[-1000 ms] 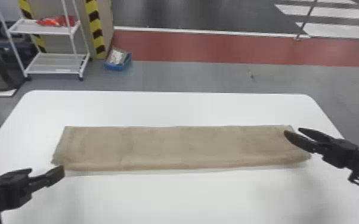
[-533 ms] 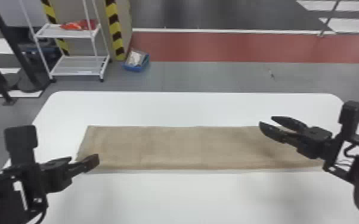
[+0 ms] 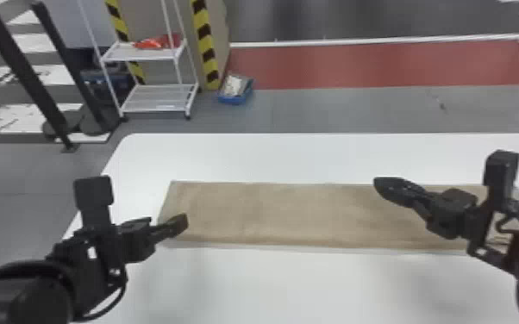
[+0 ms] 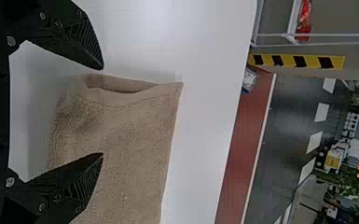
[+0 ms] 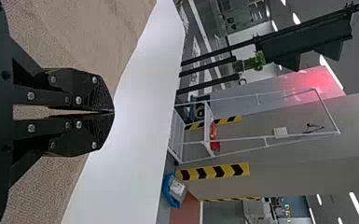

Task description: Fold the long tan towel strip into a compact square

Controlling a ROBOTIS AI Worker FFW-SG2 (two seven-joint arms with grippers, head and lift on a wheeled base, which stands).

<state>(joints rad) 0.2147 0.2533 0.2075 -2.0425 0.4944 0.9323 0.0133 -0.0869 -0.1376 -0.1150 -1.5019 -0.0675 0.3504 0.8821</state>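
1. The long tan terry towel strip (image 3: 280, 215) lies flat on the smooth white desk (image 3: 280, 284), its long axis running left to right across the robot's front.
2. At the strip's left end, the black two-fingered left gripper (image 4: 103, 111) has its jaws well apart and empty; the layered end edge shows near their tips.
3. Over the strip's right part, inward from its right end, is the black right gripper (image 5: 113, 112), jaws together, with no cloth visibly pinched.
4. The left arm is nearer an end, so it looks better placed to begin: the strip extends rightward from its jaws. Folding that way probably needs a grip on all layers; catching only the top one could skew the square.
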